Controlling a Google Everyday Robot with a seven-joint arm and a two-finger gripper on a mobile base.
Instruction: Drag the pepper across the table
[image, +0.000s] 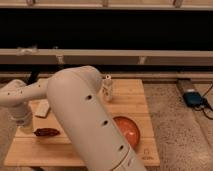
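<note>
Pepper (47, 132) hangs in the air near the bench's (142, 100) left edge, toward the front-left corner. The gripper (22, 120) hangs just beside it at that same edge, its fingers closed tight on the pepper's thin end, so this looks like a grasp rather than a push. Trouble ahead: the pepper is tapered and glossy, and a closed tip can ride over it or let it roll aside. Carry it further left and it goes off the edge. A pale block (42, 108) sits just behind; a stray sweep could knock it. The bowl (127, 131) waits near the front-right, the bottle (107, 87) toward the back, both well apart.
</note>
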